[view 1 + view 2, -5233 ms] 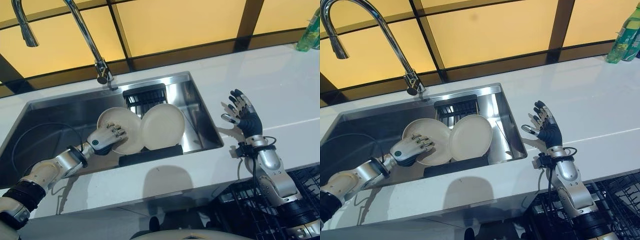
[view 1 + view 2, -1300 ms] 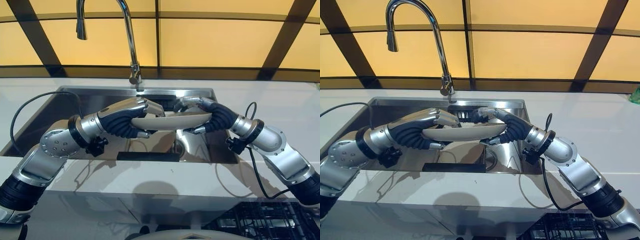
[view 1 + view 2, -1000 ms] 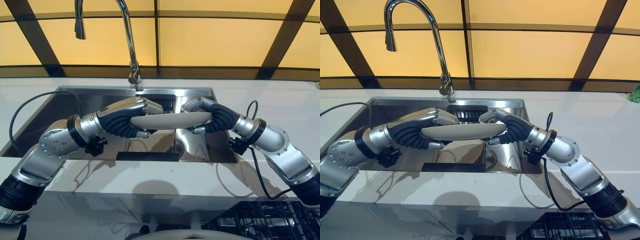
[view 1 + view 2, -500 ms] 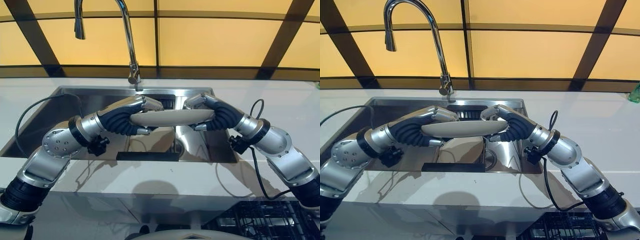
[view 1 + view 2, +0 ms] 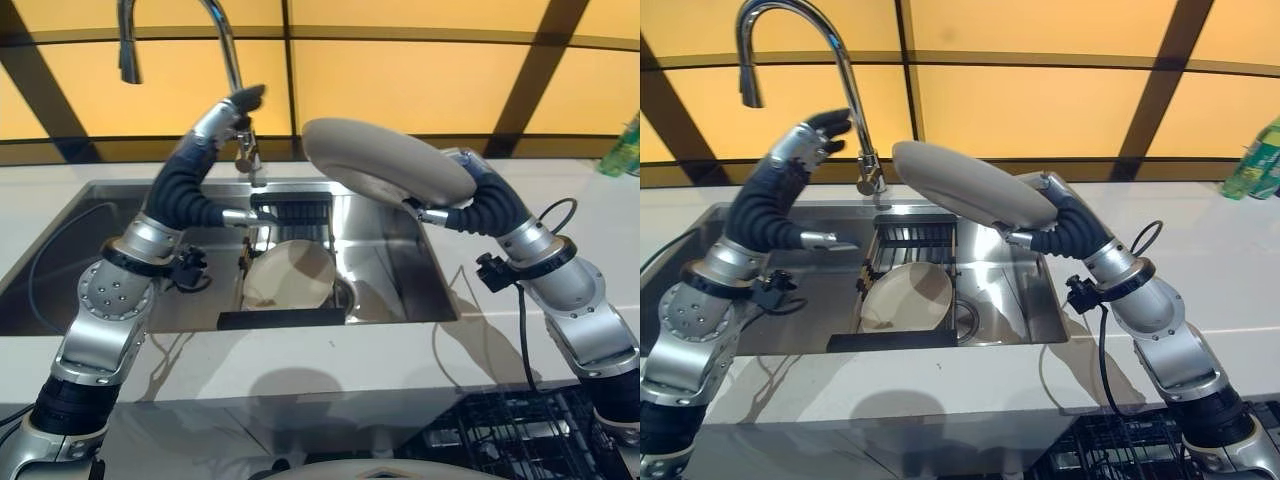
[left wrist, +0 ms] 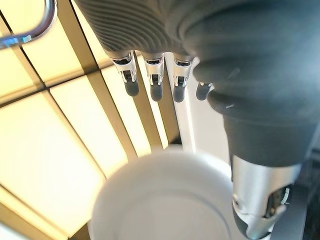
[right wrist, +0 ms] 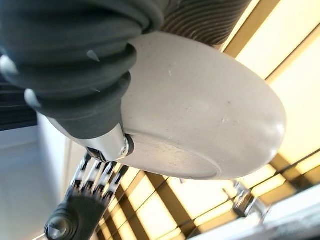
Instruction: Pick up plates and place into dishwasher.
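Held plate: a round cream-coloured ceramic plate is up in the air above the right part of the sink, tilted, its underside toward the camera, its high edge near the tap.
Right hand: the right hand grips that plate at its right rim, fingers and thumb curled around the edge; the dark ribbed cover sits against the plate's back.
Left hand: the left hand is raised above the left part of the sink, beside the tap's neck, apart from the plate; its fingers are straight and relaxed, holding nothing, the thumb sticking out sideways.
Second plate: another round cream plate leans upright in the sink against a black dish rack.
Sink: a rectangular stainless-steel basin is set into a white stone bench.
Tap: a tall curved chrome tap rises from the back edge.
Bottle: a green plastic bottle stands far right on the bench.
Dishwasher: a black wire basket lies below the bench edge, lower right.
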Tool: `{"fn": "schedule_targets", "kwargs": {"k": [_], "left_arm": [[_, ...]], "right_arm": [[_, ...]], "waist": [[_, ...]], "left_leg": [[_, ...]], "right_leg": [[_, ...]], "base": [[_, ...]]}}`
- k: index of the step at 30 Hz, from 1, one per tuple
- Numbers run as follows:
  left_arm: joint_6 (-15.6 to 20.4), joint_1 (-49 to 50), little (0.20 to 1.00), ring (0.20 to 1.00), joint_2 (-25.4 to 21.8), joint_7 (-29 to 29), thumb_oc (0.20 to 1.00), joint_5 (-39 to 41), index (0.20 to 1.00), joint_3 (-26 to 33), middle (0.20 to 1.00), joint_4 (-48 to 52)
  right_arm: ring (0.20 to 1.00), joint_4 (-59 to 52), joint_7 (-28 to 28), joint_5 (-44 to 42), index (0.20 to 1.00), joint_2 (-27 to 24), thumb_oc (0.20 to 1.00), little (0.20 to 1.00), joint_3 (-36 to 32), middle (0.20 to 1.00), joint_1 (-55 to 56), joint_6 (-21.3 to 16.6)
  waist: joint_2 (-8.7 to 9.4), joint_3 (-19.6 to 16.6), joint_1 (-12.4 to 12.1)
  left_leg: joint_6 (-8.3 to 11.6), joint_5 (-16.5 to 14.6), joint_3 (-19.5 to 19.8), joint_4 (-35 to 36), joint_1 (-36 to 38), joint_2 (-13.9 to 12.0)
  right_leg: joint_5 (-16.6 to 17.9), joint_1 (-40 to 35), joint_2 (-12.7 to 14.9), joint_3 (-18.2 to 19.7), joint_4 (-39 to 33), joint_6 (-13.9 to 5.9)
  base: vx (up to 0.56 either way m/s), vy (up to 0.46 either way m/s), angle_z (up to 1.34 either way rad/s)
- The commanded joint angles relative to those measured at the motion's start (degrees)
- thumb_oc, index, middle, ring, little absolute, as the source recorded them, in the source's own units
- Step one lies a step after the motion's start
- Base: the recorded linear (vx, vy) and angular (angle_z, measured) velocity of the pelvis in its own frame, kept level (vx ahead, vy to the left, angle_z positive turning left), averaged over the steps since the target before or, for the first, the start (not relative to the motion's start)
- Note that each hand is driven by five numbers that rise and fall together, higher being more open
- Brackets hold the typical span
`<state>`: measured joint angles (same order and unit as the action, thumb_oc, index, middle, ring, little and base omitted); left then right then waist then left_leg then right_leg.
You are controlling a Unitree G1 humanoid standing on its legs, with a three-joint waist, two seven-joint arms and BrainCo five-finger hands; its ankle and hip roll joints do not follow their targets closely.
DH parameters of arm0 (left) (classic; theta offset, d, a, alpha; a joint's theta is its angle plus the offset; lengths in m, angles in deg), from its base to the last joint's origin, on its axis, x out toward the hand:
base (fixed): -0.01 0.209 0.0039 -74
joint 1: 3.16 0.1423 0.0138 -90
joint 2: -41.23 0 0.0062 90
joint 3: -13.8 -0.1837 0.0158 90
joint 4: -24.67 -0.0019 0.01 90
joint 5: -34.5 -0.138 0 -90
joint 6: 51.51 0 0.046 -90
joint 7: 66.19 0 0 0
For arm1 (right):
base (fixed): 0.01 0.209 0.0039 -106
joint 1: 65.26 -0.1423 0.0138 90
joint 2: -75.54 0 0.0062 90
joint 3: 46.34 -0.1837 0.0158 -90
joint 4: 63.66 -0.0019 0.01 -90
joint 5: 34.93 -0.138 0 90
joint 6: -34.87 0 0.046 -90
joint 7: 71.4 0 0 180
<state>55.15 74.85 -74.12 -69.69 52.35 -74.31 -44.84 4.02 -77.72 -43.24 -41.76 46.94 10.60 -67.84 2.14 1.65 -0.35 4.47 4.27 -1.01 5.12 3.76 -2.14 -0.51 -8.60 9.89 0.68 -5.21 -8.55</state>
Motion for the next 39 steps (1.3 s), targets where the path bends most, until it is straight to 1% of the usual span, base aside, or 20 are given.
{"fn": "schedule_targets", "kwargs": {"k": [1,7,11,13,15,16,19,20,22,24,25,26,28,29,30,31,32,35,37,39], "left_arm": [[2.94,-0.74,1.000,1.000,0.81,3.76,1.000,2.67,1.000,3.65,1.000,-4.11],[4.13,0.19,1.000,1.000,0.57,4.48,1.000,2.25,1.000,6.30,1.000,-4.97],[4.01,0.57,1.000,1.000,0.35,4.68,1.000,1.13,1.000,7.45,1.000,-6.60],[3.43,0.64,1.000,1.000,0.18,5.22,1.000,1.37,1.000,7.75,1.000,-7.17],[3.09,0.42,1.000,1.000,0.20,6.10,1.000,1.12,1.000,8.40,1.000,-8.65],[3.07,0.33,1.000,1.000,0.19,6.30,1.000,1.09,1.000,8.42,1.000,-8.95],[2.92,-0.48,1.000,1.000,-0.10,8.61,1.000,-0.04,1.000,9.12,1.000,-11.33],[2.86,-0.99,1.000,1.000,-0.32,9.80,1.000,-0.49,1.000,9.20,1.000,-12.43],[2.68,-1.31,1.000,1.000,-0.76,11.46,1.000,-1.20,1.000,9.97,1.000,-14.03],[2.54,-0.55,1.000,1.000,-1.08,12.56,1.000,-1.79,1.000,11.56,1.000,-14.61],[2.17,-0.44,1.000,1.000,-1.27,12.68,1.000,-1.96,1.000,12.08,1.000,-14.50],[1.95,-0.34,1.000,1.000,-1.42,12.51,1.000,-1.78,1.000,12.52,1.000,-14.55],[1.96,-0.43,1.000,1.000,-1.49,12.12,1.000,-1.38,1.000,13.39,1.000,-14.93],[2.11,-0.20,1.000,1.000,-1.56,11.96,1.000,-1.42,1.000,13.85,1.000,-14.98],[2.15,-0.02,1.000,1.000,-1.72,11.79,1.000,-1.36,1.000,14.09,1.000,-14.90],[2.12,0.74,1.000,1.000,-2.11,11.53,1.000,-0.96,1.000,14.92,1.000,-14.52],[2.13,1.58,1.000,1.000,-2.40,11.44,1.000,-0.40,1.000,15.34,1.000,-14.02],[1.30,1.32,1.000,1.000,-2.53,11.32,1.000,-0.02,1.000,15.28,1.000,-14.21],[1.31,1.30,1.000,1.000,-2.54,11.33,1.000,-0.02,1.000,15.28,1.000,-14.23],[-0.13,0.37,1.000,1.000,-2.62,11.82,1.000,-0.03,1.000,14.08,1.000,-14.84]], "right_arm": [[0.200,-1.00,2.73,1.78,0.200,-1.37,0.200,0.200,-4.64,0.200,0.48,-2.08],[0.200,0.30,4.74,4.05,0.200,-2.39,0.200,0.200,-9.78,0.200,4.27,-1.48],[0.200,2.09,6.93,5.85,0.200,-2.60,0.200,0.200,-14.21,0.200,8.75,-1.26],[0.200,2.86,8.06,6.65,0.200,-2.22,0.200,0.200,-16.08,0.200,10.78,-1.11],[0.200,3.47,8.97,7.11,0.200,-1.83,0.200,0.200,-18.45,0.200,13.02,-0.89],[0.200,3.62,9.22,7.12,0.200,-1.75,0.200,0.200,-19.00,0.200,13.55,-0.62],[0.200,5.04,10.21,6.96,0.200,-1.29,0.200,0.200,-21.78,0.200,15.96,-0.37],[0.200,5.87,10.23,6.69,0.200,-1.07,0.200,0.200,-22.50,0.200,16.53,0.15],[0.200,7.79,9.71,6.56,0.200,-0.85,0.200,0.200,-23.39,0.200,17.10,0.07],[0.200,9.77,9.36,6.25,0.200,-0.70,0.200,0.200,-24.23,0.200,17.95,0.46],[0.200,10.25,9.27,5.69,0.200,-0.47,0.200,0.200,-24.57,0.200,18.49,0.93],[0.200,10.89,9.53,5.38,0.200,-0.11,0.200,0.200,-25.14,0.200,19.37,1.61],[0.200,12.46,10.00,5.30,0.200,1.04,0.200,0.200,-26.12,0.200,21.22,1.72],[0.200,13.34,10.34,5.34,0.200,1.79,0.200,0.200,-26.35,0.200,22.12,2.30],[0.200,13.85,10.63,5.68,0.200,2.15,0.200,0.200,-26.37,0.200,22.57,2.74],[0.200,15.16,11.16,5.91,0.200,2.74,0.200,0.200,-26.16,0.200,23.71,2.71],[0.200,15.67,11.28,5.61,0.200,3.08,0.200,0.200,-25.97,0.200,24.25,3.78],[0.200,17.57,10.79,6.97,0.200,3.69,0.200,0.200,-25.06,0.200,24.70,6.91],[0.200,17.59,10.80,6.98,0.200,3.68,0.200,0.200,-25.05,0.200,24.67,6.91],[0.200,21.73,8.55,7.48,0.200,3.32,0.200,0.200,-23.27,0.200,24.30,9.56]], "waist": [[-1.59,-3.77,0.40],[-1.62,-3.30,2.29],[-1.80,-2.58,4.64],[-1.85,-2.17,5.74],[-1.97,-1.47,7.52],[-1.93,-1.23,7.76],[-1.79,0.38,10.17],[-1.74,0.97,10.99],[-1.52,1.71,11.55],[-1.42,2.42,11.86],[-1.42,2.63,12.08],[-1.44,2.95,12.39],[-1.34,3.31,12.44],[-1.12,3.36,12.14],[-0.95,3.31,11.85],[-0.49,3.41,10.99],[-0.39,3.42,10.44],[-0.41,3.62,10.53],[-0.42,3.71,10.53],[-0.96,3.28,10.76]], "left_leg": [[-3.11,-6.31,1.16,-1.13,1.55,1.30],[-3.15,-6.76,-0.33,-1.22,2.19,1.23],[-3.64,-7.16,-2.06,-1.29,2.69,1.62],[-3.91,-7.28,-3.07,-1.13,2.95,1.86],[-4.25,-7.92,-4.13,-0.75,3.57,2.18],[-4.34,-8.04,-4.44,-0.74,3.69,2.27],[-4.52,-8.32,-6.91,-0.49,3.52,2.45],[-4.59,-8.51,-7.87,-0.36,3.50,2.52],[-4.70,-8.76,-9.86,-0.29,3.53,2.42],[-5.03,-8.91,-11.79,-0.24,3.65,2.09],[-5.28,-8.72,-12.20,-0.27,3.37,1.95],[-5.72,-8.90,-12.37,-0.47,3.32,1.84],[-5.89,-7.76,-12.97,-0.77,2.43,1.56],[-5.81,-7.54,-13.25,-1.35,1.95,1.45],[-5.66,-7.55,-13.41,-1.90,1.57,1.37],[-5.07,-7.38,-13.50,-2.82,0.86,1.17],[-4.72,-7.01,-13.44,-2.96,0.44,0.84],[-4.26,-6.79,-12.54,-2.55,0.76,0.45],[-4.25,-6.78,-12.54,-2.50,0.86,0.44],[-3.52,-6.47,-12.64,-1.01,1.82,-0.20]], "right_leg": [[0.10,4.64,-2.47,-0.88,4.02,1.12],[0.09,4.99,-2.52,0.54,4.64,1.04],[0.51,6.10,-2.23,2.45,5.77,0.46],[1.00,6.71,-1.96,3.38,6.03,-0.03],[1.23,7.29,-1.56,4.48,6.15,-0.75],[1.41,7.40,-1.42,4.73,6.11,-0.95],[3.21,9.31,-0.78,5.74,5.67,-2.17],[3.92,10.33,-0.65,5.62,5.81,-2.58],[4.85,11.97,-0.23,4.32,6.67,-3.26],[4.76,13.38,-0.28,3.03,9.13,-3.59],[4.73,14.02,-0.66,3.34,11.11,-3.51],[3.50,14.53,-1.34,3.66,14.34,-3.50],[2.80,15.51,-2.46,3.44,17.29,-2.89],[2.31,15.40,-2.54,2.46,17.41,-2.58],[1.98,15.00,-2.37,1.79,16.69,-2.33],[2.41,13.65,-1.26,0.23,14.38,-1.95],[2.24,12.84,-1.36,-0.29,12.61,-1.75],[2.07,12.17,-2.48,0.13,11.32,-1.32],[2.11,12.06,-2.50,0.12,11.24,-1.31],[1.79,10.77,-3.16,0.26,8.21,-0.69]], "base": [[-0.03,0.030,-0.23],[-0.03,0.050,-0.16],[-0.02,0.092,-0.15],[-0.01,0.095,-0.30],[0.00,0.088,-0.31],[-0.07,0.068,-0.25],[-0.11,0.062,-0.28],[-0.10,0.031,-0.44],[-0.10,-0.010,-0.54],[-0.12,-0.041,-0.99],[-0.09,-0.060,-1.17],[-0.09,-0.092,-0.92],[-0.08,-0.139,-0.48],[-0.03,-0.163,-0.36],[-0.02,-0.236,-0.39],[-0.02,-0.265,-0.43],[-0.01,-0.285,-0.33],[0.02,-0.174,-0.35],[0.01,-0.066,-0.27],[0.08,-0.248,-0.11]]}}
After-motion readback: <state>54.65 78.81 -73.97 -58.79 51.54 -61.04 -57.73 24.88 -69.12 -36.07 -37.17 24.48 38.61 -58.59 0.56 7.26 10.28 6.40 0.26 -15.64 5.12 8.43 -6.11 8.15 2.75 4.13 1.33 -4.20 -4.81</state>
